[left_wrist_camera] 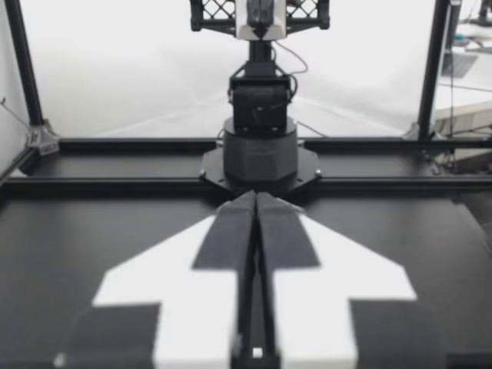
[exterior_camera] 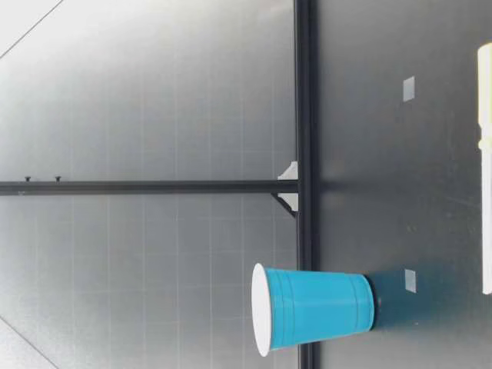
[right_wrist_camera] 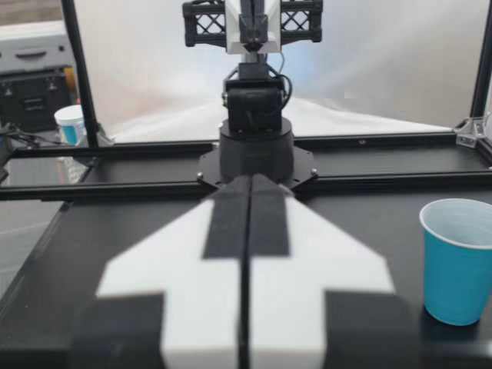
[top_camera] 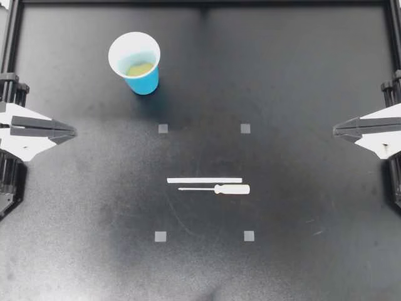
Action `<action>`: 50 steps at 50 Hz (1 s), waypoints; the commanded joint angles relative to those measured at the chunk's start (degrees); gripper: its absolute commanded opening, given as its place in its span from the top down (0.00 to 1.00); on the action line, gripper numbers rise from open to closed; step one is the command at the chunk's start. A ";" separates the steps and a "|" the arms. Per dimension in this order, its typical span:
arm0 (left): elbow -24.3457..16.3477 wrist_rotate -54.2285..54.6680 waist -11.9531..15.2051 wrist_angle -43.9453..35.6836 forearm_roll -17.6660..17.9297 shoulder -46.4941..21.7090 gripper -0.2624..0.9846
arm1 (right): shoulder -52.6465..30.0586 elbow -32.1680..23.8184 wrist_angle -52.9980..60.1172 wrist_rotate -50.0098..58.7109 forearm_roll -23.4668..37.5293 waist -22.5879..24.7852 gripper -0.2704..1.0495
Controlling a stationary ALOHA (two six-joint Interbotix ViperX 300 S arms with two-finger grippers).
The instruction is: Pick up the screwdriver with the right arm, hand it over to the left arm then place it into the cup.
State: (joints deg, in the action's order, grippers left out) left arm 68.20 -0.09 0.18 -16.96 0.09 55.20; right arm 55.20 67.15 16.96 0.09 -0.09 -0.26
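At opposite table [top_camera: 313, 75] edges, left gripper [top_camera: 74, 132] and right gripper [top_camera: 335, 130] both closed; screwdriver [top_camera: 216, 189] mid-table, cup [top_camera: 135, 63] well apart.

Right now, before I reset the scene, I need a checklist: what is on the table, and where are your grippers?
cup: 1, blue with a white inside, upright, on the left arm's half of the table.
screwdriver: 1, white, lying flat near the middle, handle toward the right arm.
strip: 1, white, flat, parallel to the screwdriver on the cup's side.
square markers: 4, grey, at the corners of a rectangle around the screwdriver and strip.
table: 1, black.
left gripper: 1, black and white, shut, empty, at the table's left edge.
right gripper: 1, black and white, shut, empty, at the right edge.
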 commanded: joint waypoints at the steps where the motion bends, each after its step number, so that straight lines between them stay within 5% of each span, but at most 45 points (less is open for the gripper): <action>1: -1.41 0.00 1.23 -0.44 0.18 0.00 0.64 | -0.18 -0.35 0.44 0.35 -0.09 -0.35 0.67; 9: -1.41 -0.18 1.23 -0.44 0.18 0.00 0.69 | -1.67 -0.53 2.02 0.53 0.00 -0.35 0.79; 32: -0.70 -0.18 1.23 -0.97 0.18 -2.46 0.69 | -28.21 -14.33 -5.98 0.70 -0.62 -0.35 0.79; 41: 0.00 -0.18 1.23 -1.14 0.09 -2.55 0.69 | -38.67 -23.38 -22.94 0.70 -0.70 -0.62 0.68; 50: 1.23 -0.18 1.23 -2.46 0.09 -2.55 0.69 | -46.32 -30.50 -34.37 0.53 -0.44 -0.62 0.45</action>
State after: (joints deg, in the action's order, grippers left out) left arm 69.87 -0.26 1.32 -18.37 0.26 52.91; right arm 10.99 40.43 -13.97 0.62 -0.62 -0.62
